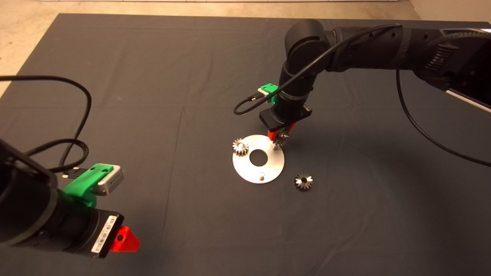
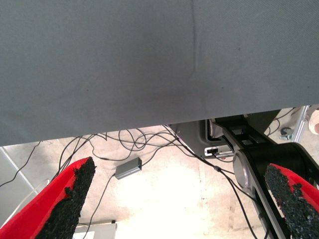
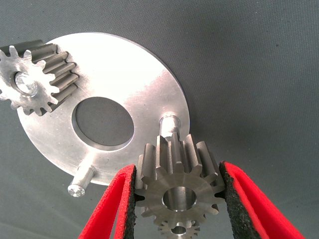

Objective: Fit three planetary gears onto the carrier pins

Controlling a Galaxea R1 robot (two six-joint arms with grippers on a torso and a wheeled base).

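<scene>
The right gripper (image 3: 178, 199) pinches a planetary gear (image 3: 179, 186) just beside a bare carrier pin (image 3: 169, 123); the left gripper (image 2: 184, 204) waits spread.

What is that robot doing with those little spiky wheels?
It is putting gears onto pegs on a silver disc. One gear already sits on its peg. The right gripper is pinching a second gear just above another peg, not on it yet. A third gear lies on the mat beside the disc. The left gripper waits open at the mat's edge.
</scene>
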